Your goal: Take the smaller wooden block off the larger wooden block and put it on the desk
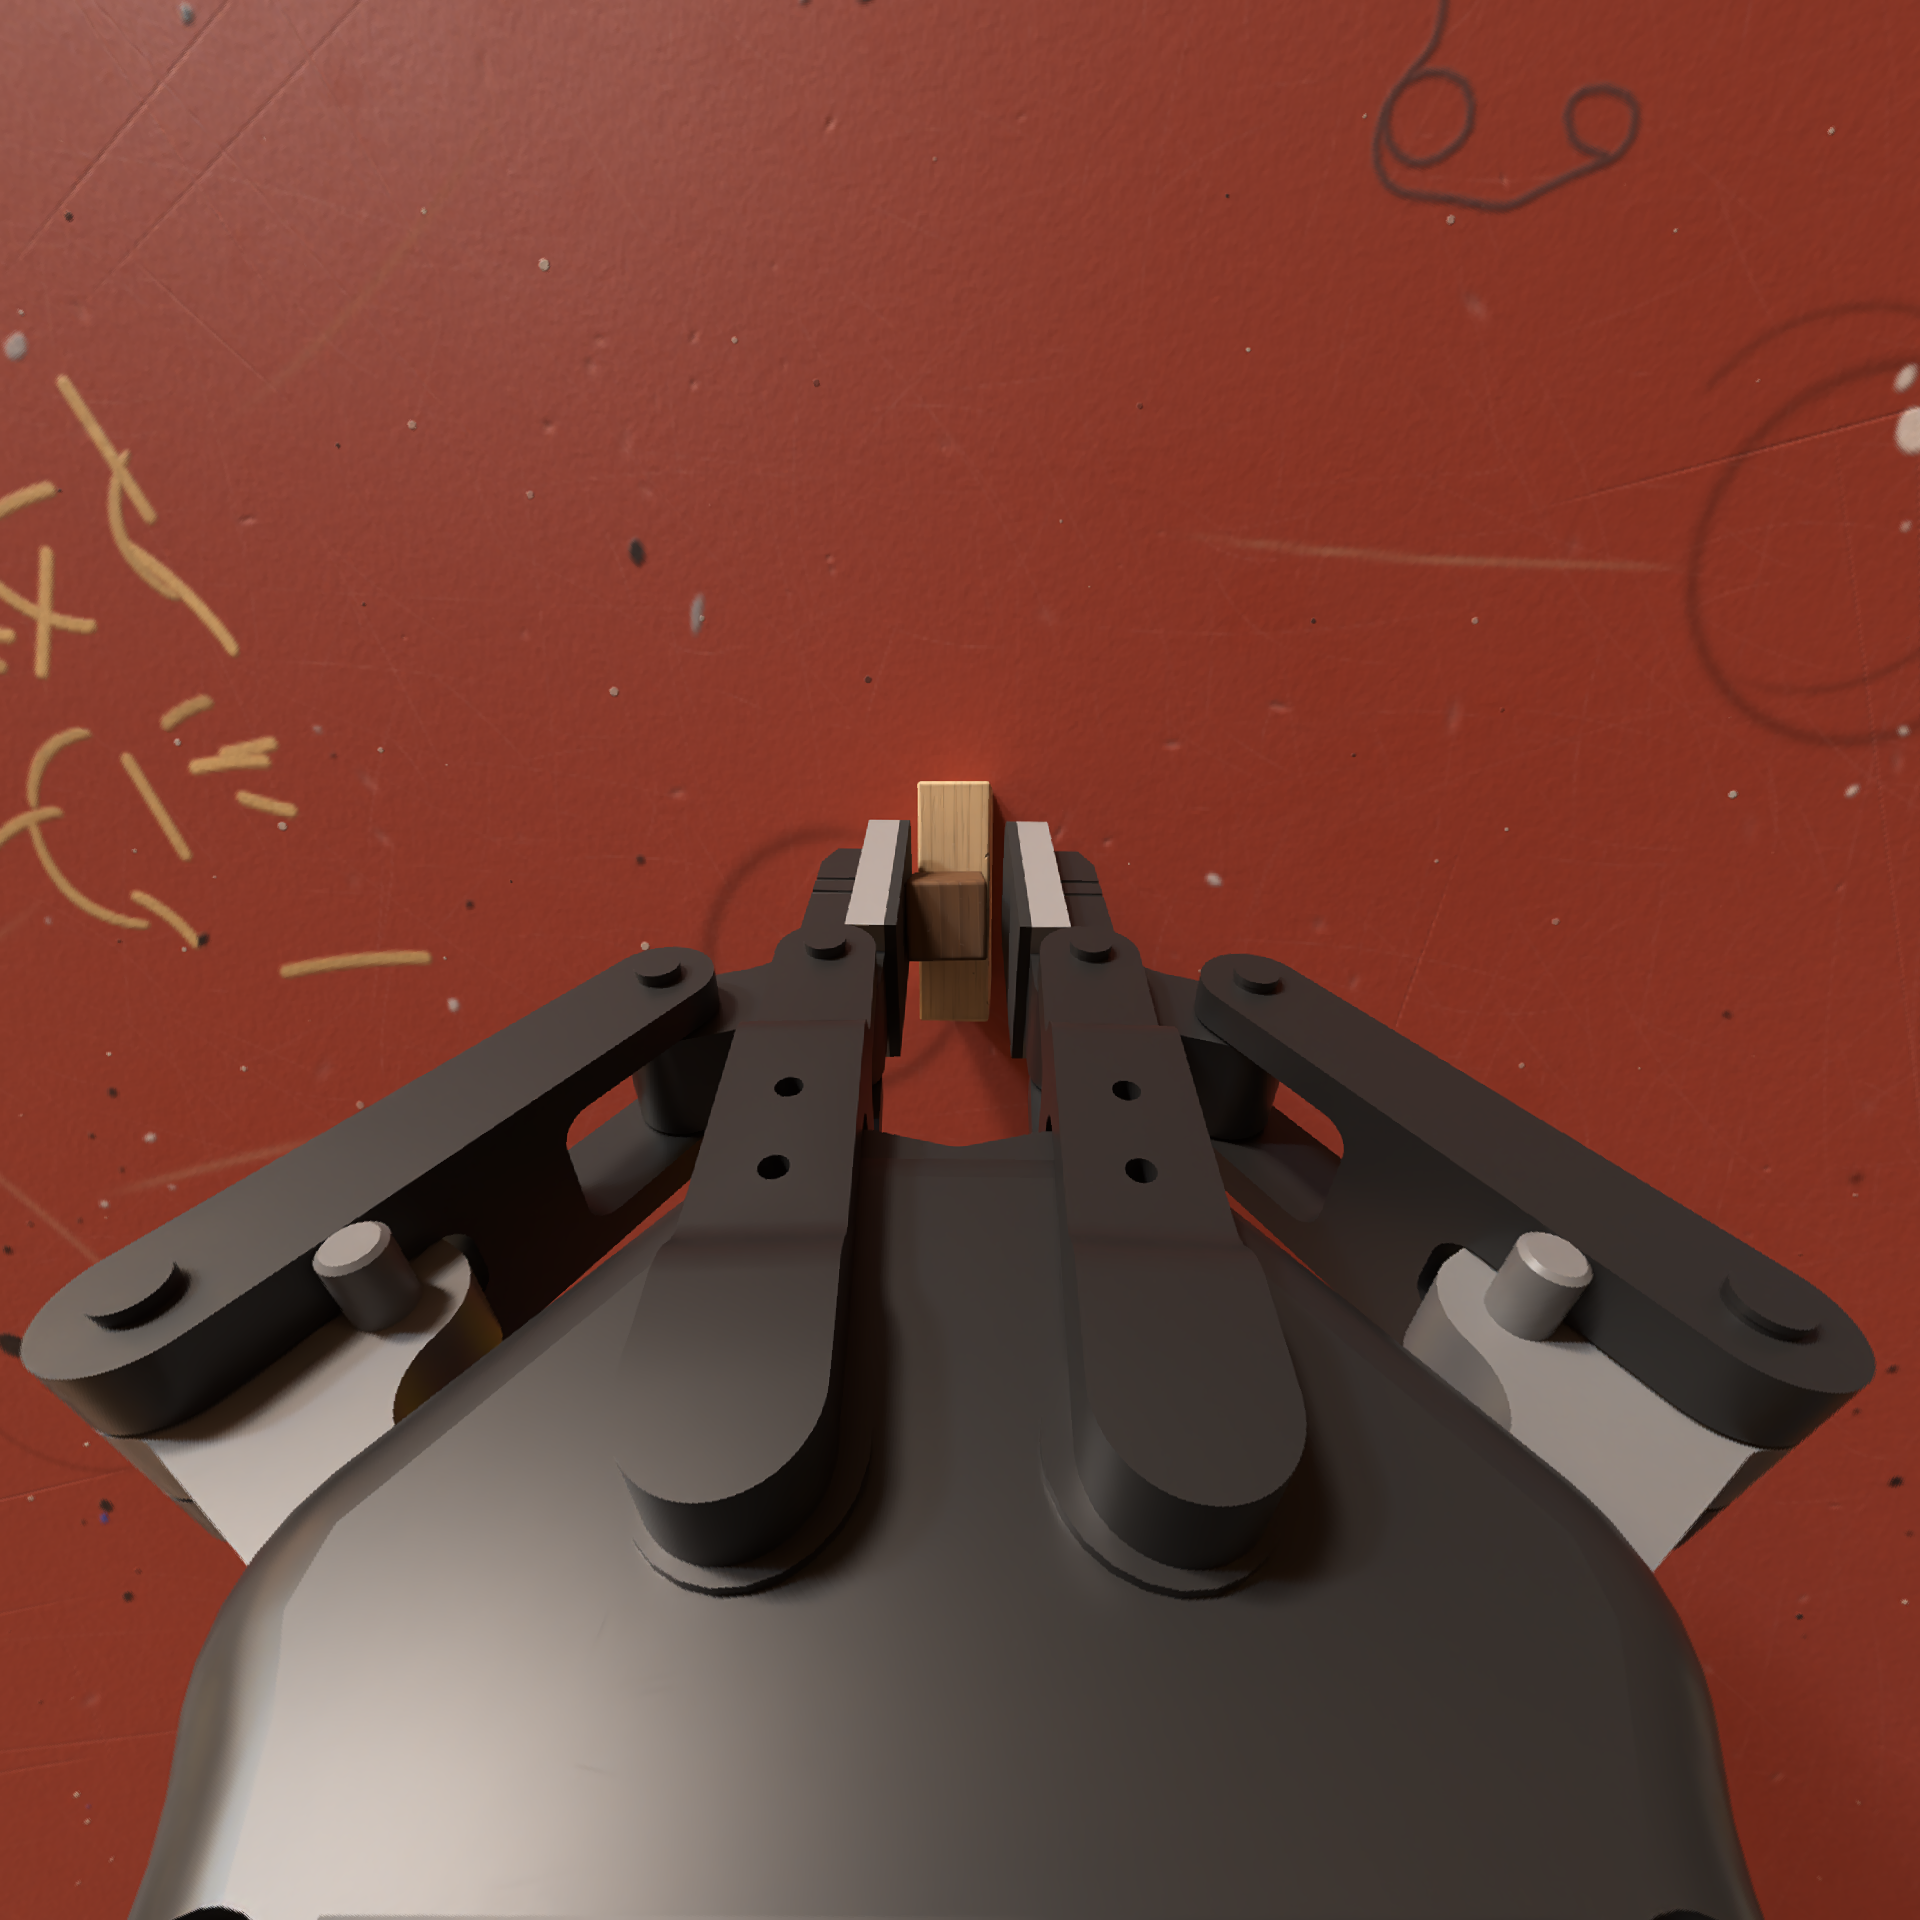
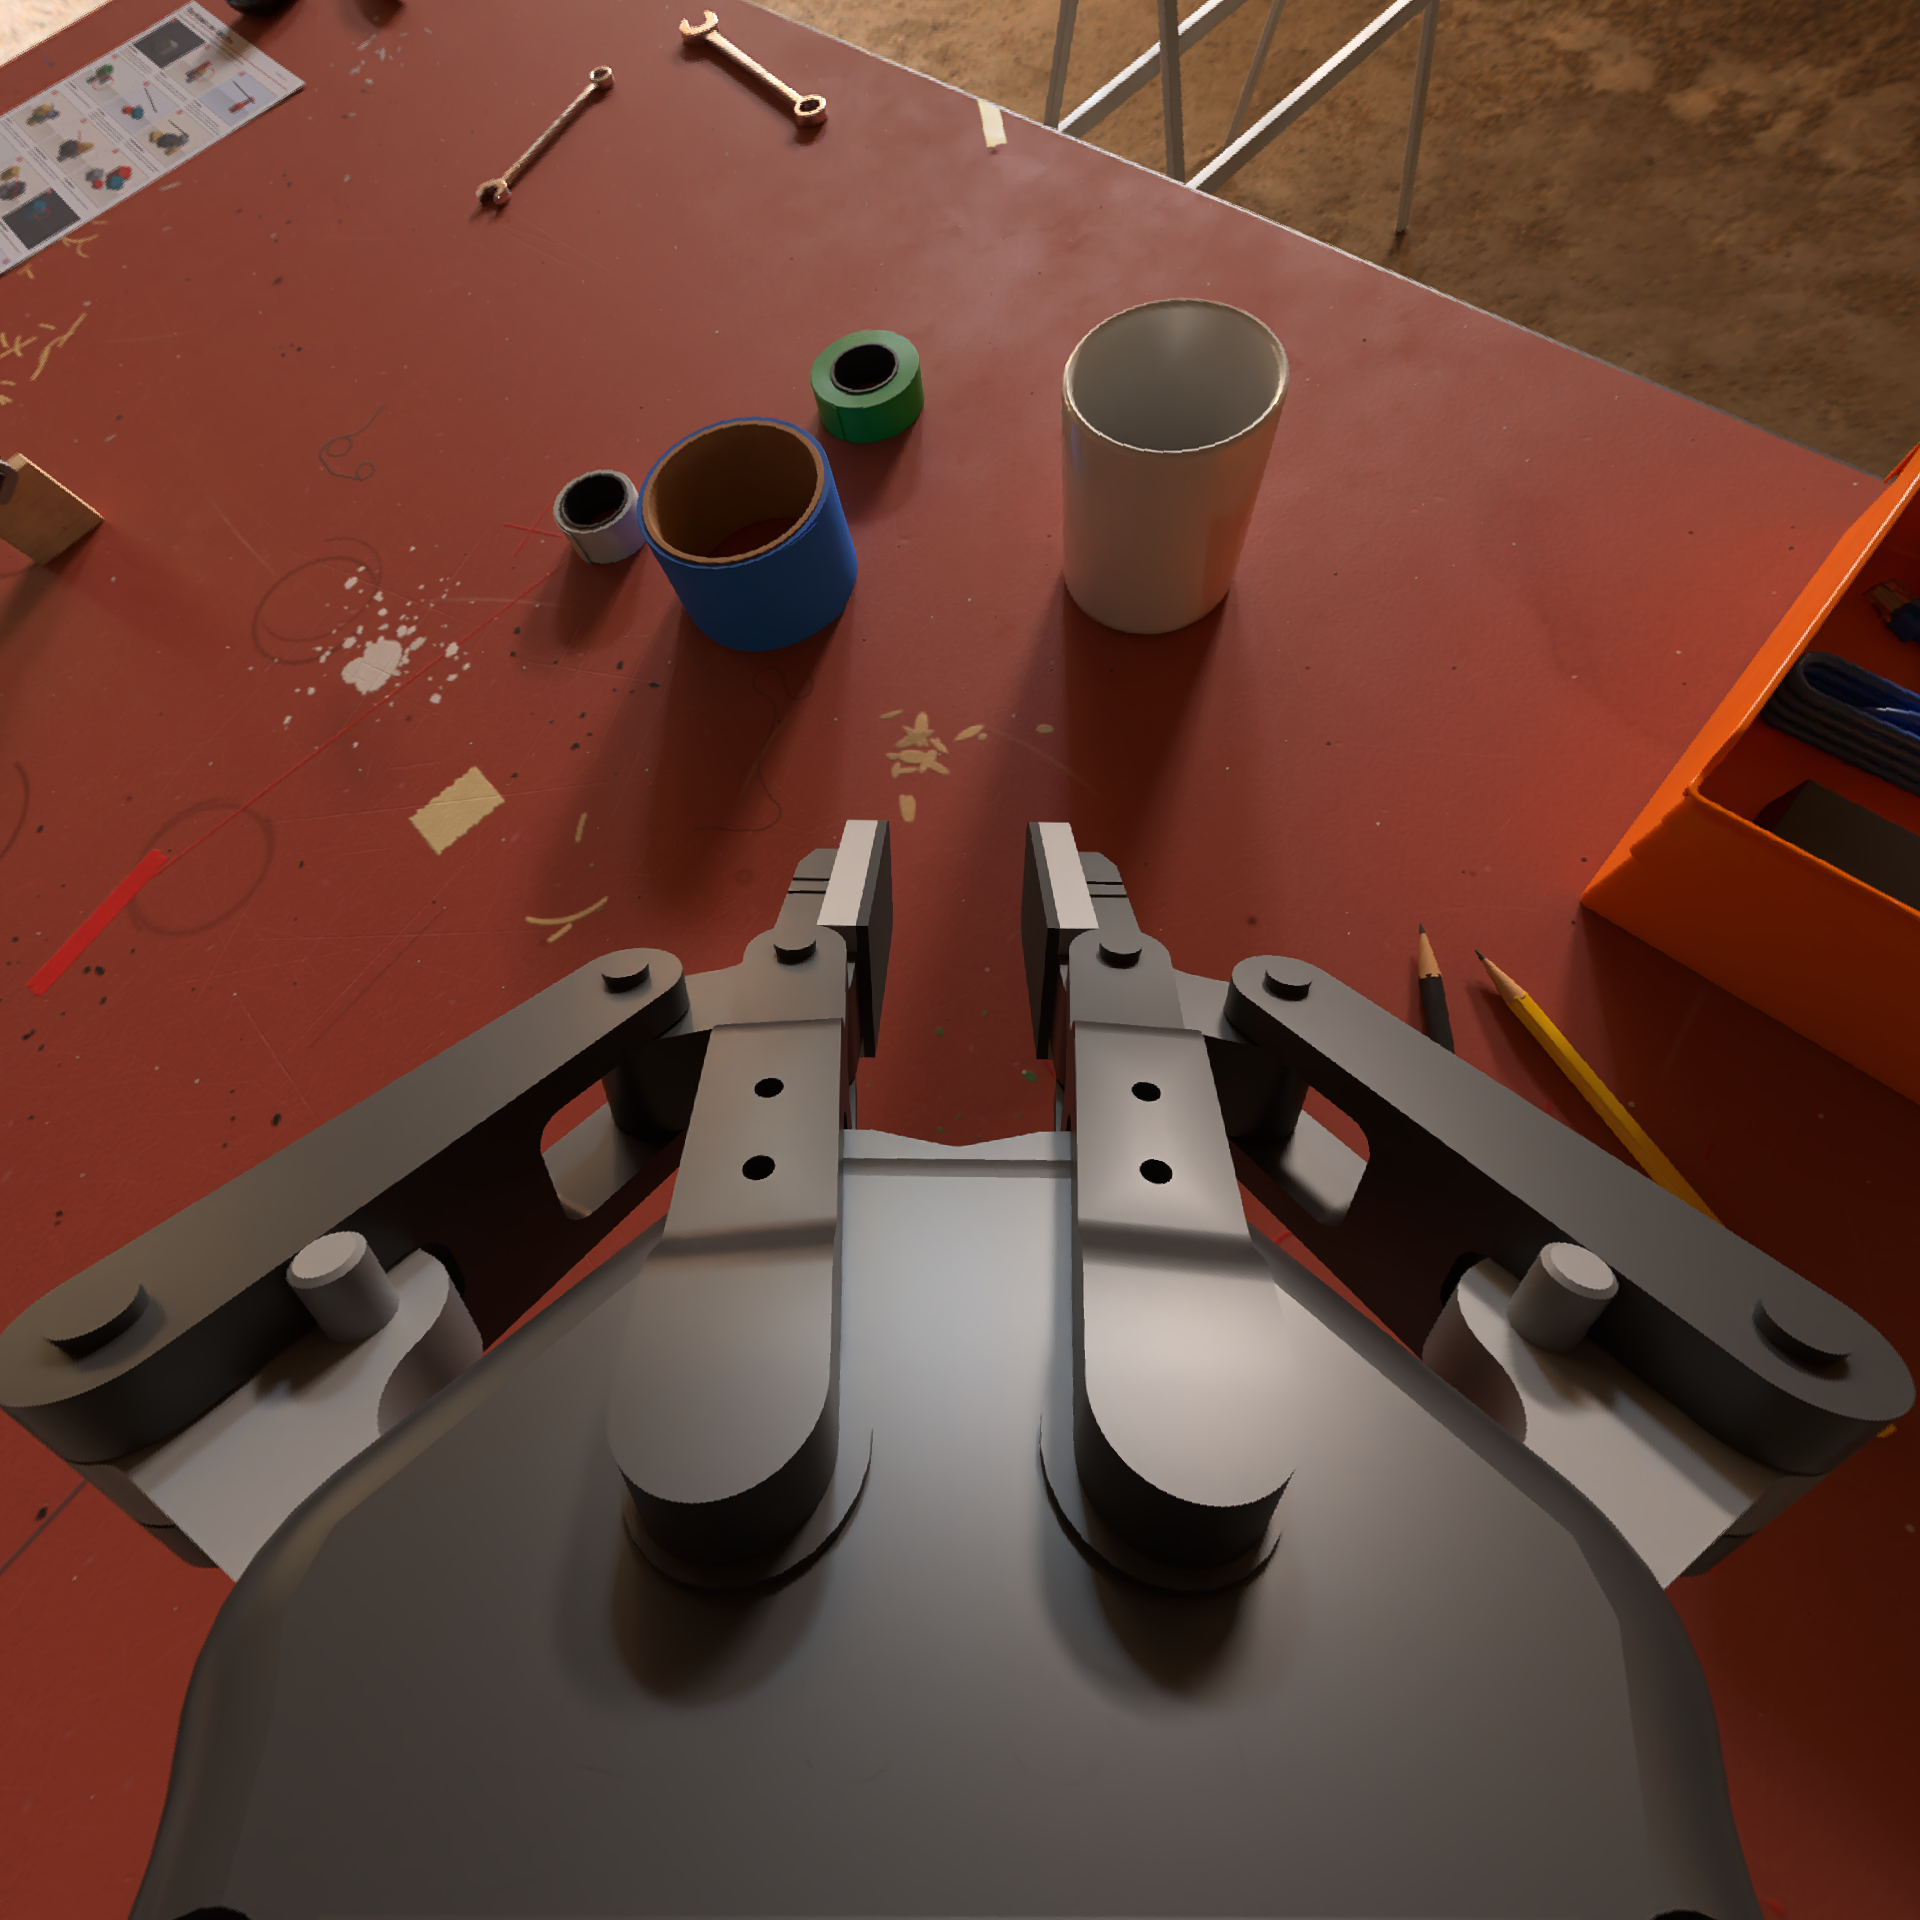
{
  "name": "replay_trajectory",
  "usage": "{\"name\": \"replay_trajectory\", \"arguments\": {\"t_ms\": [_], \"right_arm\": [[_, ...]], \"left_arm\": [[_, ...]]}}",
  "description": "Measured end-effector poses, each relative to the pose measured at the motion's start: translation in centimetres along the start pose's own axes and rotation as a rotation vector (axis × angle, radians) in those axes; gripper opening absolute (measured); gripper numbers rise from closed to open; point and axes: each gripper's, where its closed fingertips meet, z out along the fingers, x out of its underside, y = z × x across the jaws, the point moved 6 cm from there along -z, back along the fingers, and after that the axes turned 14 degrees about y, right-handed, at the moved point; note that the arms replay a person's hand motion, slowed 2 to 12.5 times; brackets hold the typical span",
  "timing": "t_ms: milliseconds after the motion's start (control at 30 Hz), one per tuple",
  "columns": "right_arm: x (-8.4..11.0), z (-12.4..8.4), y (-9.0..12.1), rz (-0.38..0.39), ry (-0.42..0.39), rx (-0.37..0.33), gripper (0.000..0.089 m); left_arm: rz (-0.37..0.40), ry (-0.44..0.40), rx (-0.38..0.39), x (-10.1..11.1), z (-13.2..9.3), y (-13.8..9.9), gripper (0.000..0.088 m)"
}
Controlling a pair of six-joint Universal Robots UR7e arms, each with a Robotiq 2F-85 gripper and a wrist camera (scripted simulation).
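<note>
Blocks sat stacked on the red surface (image 1: 1143, 416), directly below the left end effector (image 1: 956, 894). The larger wooden block (image 1: 954, 816), pale and elongated, lay flat with its long axis running away from the camera. The smaller wooden block (image 1: 948, 916), darker in tone, rested on top of it near its middle. The left end effector pointed straight down with one finger on either side of the pair. The left pad (image 1: 876, 873) stood at or against the smaller block's side; a narrow gap showed between that block and the right pad. The grip had not yet closed on the block.

The right end effector (image 2: 956, 894) hung released over bare red surface, well apart from the blocks, with nothing between its fingers. Ahead of it stood a white cup (image 2: 1169, 468), a blue tape roll (image 2: 753, 540), a green tape roll (image 2: 868, 387) and a small grey roll (image 2: 600, 516) just beside the blue one. Two wrenches (image 2: 753, 68) lay farther off. Two pencils (image 2: 1558, 1060) lay to its right, near an orange bin (image 2: 1745, 894).
</note>
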Motion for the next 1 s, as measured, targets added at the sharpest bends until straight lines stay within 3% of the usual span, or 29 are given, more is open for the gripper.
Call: {"name": "replay_trajectory", "arguments": {"t_ms": [500, 1000], "right_arm": [[0.2, 0.1, -0.2, 0.009, 0.007, -0.001, 0.0232], [0.2, 0.1, -0.3, 0.008, 0.001, 0.001, 0.0231]], "left_arm": [[-0.011, -0.069, -0.032, 0.0, -1.8, 0.1, 0.0119], [-0.002, -0.215, -0.092, -0.2, -7.7, -1.4, 0.0119]]}}
